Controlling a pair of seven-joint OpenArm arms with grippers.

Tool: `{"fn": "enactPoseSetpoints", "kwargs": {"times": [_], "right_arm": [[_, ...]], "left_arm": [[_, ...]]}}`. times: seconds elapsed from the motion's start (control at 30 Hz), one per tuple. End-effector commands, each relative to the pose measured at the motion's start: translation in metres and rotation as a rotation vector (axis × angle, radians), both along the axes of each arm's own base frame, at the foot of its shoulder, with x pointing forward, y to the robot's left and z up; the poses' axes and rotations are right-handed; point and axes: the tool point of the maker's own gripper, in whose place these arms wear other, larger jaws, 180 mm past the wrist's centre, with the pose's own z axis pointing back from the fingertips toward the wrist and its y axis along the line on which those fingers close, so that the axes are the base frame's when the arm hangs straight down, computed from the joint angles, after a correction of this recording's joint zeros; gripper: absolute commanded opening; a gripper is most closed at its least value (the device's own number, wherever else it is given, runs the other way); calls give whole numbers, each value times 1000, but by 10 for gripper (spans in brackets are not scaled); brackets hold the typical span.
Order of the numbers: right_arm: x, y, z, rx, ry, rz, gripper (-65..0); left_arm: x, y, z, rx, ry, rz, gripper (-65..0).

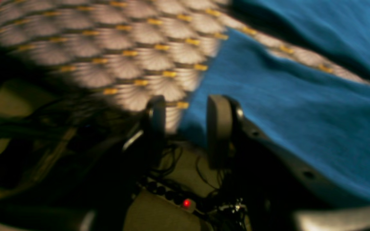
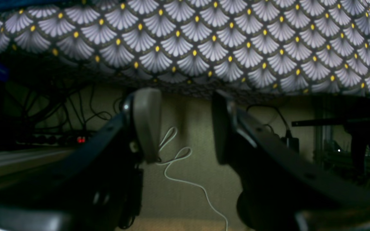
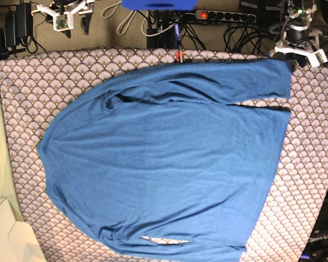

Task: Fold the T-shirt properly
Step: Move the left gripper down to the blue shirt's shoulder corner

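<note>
T-shirt (image 3: 164, 164) lies flat, just beyond the parted, empty left end effector (image 1: 186, 128).

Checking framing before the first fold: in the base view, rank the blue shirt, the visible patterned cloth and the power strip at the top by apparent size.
1. T-shirt, fills most of the frame.
2. Patterned cloth, visible only around the shirt.
3. Power strip, a small bar at the top edge.

A scallop-patterned cloth (image 3: 33, 76) covers the tabletop, with tangled black cables (image 3: 240, 33) and a power strip (image 3: 224, 16) on the beige floor (image 2: 185, 179) behind.
</note>
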Motion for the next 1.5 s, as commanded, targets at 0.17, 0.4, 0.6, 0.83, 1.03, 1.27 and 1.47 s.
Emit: {"fn": "enactPoseSetpoints", "kwargs": {"times": [0.17,0.4,0.6,0.83,1.03,1.27,1.47], "right_arm": [[0,1,6,0,-19,8,-380],[0,1,6,0,-19,8,-380],[0,1,6,0,-19,8,-380],[0,1,6,0,-19,8,-380],[0,1,6,0,-19,8,-380],[0,1,6,0,-19,8,-380],[0,1,6,0,-19,8,-380]], "left_arm": [[10,8,14,33,-50,3,-437],[12,8,15,31,-57,3,-437],[8,13,-6,8,-17,35,-437],[3,15,-18,-4,10,46,-437],[7,1,-20,-17,12,9,-437],[8,-4,-22,-24,15,-1,-437],[8,-4,-23,-24,17,0,-437]]}}
